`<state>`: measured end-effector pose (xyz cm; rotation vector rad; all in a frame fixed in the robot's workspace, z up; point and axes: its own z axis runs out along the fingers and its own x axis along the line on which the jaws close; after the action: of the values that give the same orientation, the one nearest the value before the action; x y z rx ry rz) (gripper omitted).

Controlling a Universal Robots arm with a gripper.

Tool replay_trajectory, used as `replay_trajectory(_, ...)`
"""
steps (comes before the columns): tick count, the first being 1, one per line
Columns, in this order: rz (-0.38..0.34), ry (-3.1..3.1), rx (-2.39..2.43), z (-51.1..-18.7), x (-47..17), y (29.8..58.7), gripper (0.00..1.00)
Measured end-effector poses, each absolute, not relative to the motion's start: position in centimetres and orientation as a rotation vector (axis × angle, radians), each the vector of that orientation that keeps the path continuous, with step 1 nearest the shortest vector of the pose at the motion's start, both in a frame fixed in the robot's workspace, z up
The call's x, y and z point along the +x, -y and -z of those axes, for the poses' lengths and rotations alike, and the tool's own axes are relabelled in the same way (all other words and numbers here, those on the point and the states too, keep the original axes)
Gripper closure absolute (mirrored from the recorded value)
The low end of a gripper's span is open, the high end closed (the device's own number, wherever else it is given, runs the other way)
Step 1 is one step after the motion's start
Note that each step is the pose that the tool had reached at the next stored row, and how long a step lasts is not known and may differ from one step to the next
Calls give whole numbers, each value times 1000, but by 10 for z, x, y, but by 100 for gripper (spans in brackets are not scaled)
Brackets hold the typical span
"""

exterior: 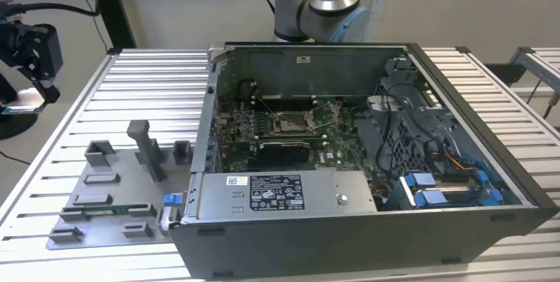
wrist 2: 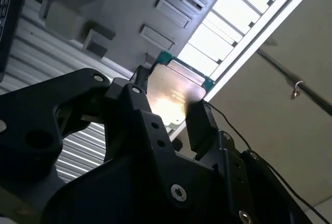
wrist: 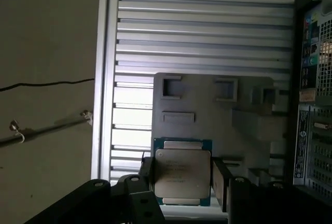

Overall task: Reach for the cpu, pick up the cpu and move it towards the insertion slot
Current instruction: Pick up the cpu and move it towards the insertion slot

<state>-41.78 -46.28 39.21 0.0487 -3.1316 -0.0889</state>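
The cpu (wrist: 182,172), a flat square chip with a pale silver top and a green rim, sits between the black fingers of my gripper (wrist: 183,176), which is shut on it. In the second wrist view the cpu (wrist 2: 174,86) shows the same way in the gripper (wrist 2: 170,102). In the exterior view the gripper (exterior: 26,98) hangs off the table's edge on the exterior view's left, with the cpu (exterior: 23,106) at its tip. The insertion slot (exterior: 293,122), a shiny metal frame on the green board, lies inside the open computer case, well away from the gripper.
The open computer case (exterior: 368,229) fills the table's middle and the exterior view's right. A black block (exterior: 282,154) lies just in front of the slot. A grey fixture plate (exterior: 114,190) with pockets and upright posts lies between gripper and case. The ribbed metal table (exterior: 149,92) is beneath.
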Motion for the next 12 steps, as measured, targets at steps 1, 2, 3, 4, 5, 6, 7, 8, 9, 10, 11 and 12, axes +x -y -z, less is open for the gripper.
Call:
replay_trajectory(1,89,3132,49,-392,-417,463,100)
replay_trajectory(2,89,3132,49,-392,-416,463,100)
replay_trajectory(3,89,3131,49,-392,-415,463,100)
replay_trajectory(4,89,3131,49,-392,-413,463,100)
replay_trajectory(5,89,3132,49,-392,-411,463,100)
replay_trajectory(6,89,3131,49,-392,-407,463,100)
replay_trajectory(7,89,3131,49,-392,-404,463,100)
replay_trajectory(8,89,3131,49,-392,-399,463,100)
replay_trajectory(9,89,3131,49,-392,-394,463,100)
replay_trajectory(10,89,3131,49,-392,-390,463,100)
replay_trajectory(11,89,3131,49,-392,-385,463,100)
replay_trajectory(12,89,3131,49,-392,-381,463,100)
